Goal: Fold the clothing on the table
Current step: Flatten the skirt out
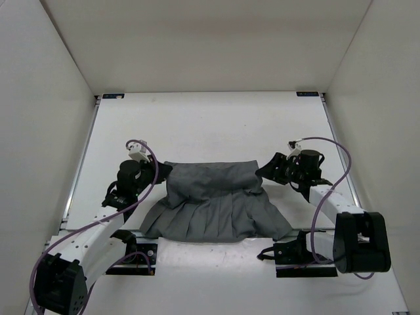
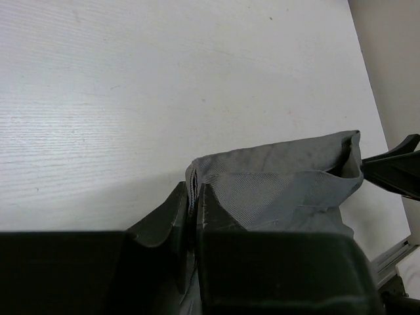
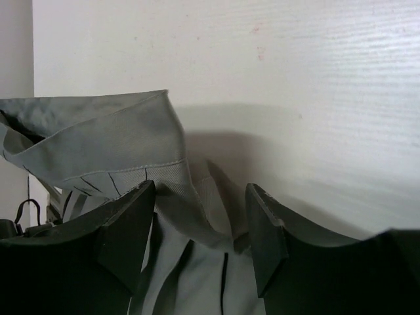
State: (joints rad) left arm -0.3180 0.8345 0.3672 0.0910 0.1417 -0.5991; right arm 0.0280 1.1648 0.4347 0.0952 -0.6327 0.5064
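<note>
— What about the left pincer (image 2: 192, 197)?
— It is clenched on the left corner of the grey pleated skirt (image 1: 213, 203).
— And the right pincer (image 3: 200, 197)?
— Its jaws are apart and hold nothing. The skirt's right corner lies directly before them. The skirt's long axis runs from pincer to pincer across the worktop (image 1: 210, 125). I see nothing in the way.

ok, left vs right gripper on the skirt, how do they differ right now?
Jaws: the left gripper has them pinched together, the right gripper apart.
Grip: the left gripper clamps a corner of the skirt; the right gripper only straddles loose fabric.
Shared: both sit at the skirt's far edge.
</note>
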